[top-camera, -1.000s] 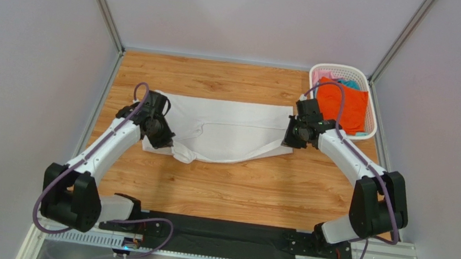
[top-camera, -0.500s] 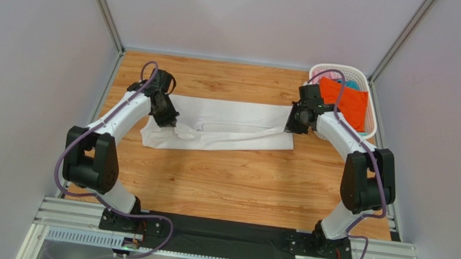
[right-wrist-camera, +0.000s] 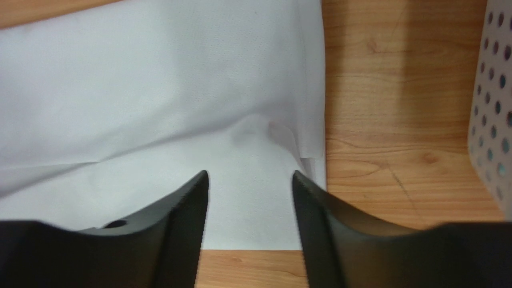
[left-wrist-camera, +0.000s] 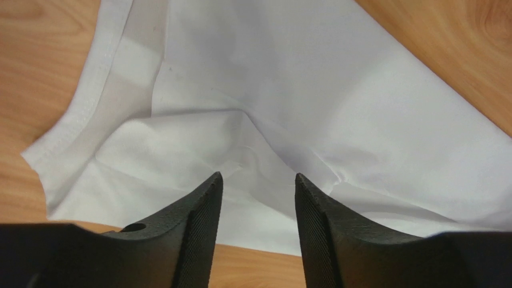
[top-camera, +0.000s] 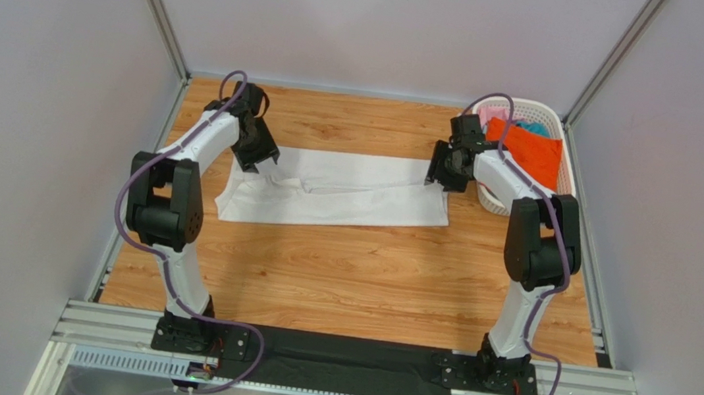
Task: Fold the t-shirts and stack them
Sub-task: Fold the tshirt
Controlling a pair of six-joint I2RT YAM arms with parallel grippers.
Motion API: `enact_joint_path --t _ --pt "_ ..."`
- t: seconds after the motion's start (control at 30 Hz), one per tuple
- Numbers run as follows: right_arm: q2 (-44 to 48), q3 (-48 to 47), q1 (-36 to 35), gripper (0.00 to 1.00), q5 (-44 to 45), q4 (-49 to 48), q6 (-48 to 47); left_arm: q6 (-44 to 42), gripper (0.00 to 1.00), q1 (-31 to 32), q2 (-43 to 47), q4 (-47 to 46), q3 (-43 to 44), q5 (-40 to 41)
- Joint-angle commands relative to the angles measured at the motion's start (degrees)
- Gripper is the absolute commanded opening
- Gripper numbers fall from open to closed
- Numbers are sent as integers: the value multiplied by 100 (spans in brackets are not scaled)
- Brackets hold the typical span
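While the white t-shirt (top-camera: 342, 191) lies as a long folded band across the far half of the worktop, its long axis running from the left edge toward the right edge, each arm is nearest one short end. The left gripper (top-camera: 266, 159) hovers over the left end and the right gripper (top-camera: 434, 173) over the right end, beside the basket (top-camera: 487, 205) in the far right corner. Both stand with jaws parted, holding nothing. An orange t-shirt (top-camera: 535, 154) lies in the basket. No brand, label or writing is legible.

The white-and-black left arm (top-camera: 209, 136) and right arm (top-camera: 505, 182) stretch far forward. The black left hand (left-wrist-camera: 257, 180) and right hand (right-wrist-camera: 249, 177) tilt downward, jaws parted, gripping nothing.
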State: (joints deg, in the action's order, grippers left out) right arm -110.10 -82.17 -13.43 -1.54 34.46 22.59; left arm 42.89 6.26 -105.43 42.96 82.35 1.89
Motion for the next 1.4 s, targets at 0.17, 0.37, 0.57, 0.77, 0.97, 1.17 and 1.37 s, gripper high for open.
enact_joint_path --t 0.17,0.37,0.57,0.77,0.97,1.17,1.37 --pt "568 78 -142 100 -189 -97 -413 -27 99 -108 548 -226 -270 -267" --pt "955 692 -379 100 -302 -325 -369 202 100 120 1419 -999 -1773 -812" --pt "833 878 -503 100 -426 -449 -405 193 100 200 1025 -1246 -1679 -918" --pt "727 905 -494 100 -294 -466 -422 149 100 200 76 -1466 -915 -1165" --pt "674 808 -494 100 -215 -422 -483 -167 100 77 -847 -1063 541 -198" --pt "736 738 -485 100 31 -264 -563 -527 100 16 -1409 -587 1931 592" --pt "789 615 -485 100 66 -255 -624 -598 100 7 -1299 151 2498 708"
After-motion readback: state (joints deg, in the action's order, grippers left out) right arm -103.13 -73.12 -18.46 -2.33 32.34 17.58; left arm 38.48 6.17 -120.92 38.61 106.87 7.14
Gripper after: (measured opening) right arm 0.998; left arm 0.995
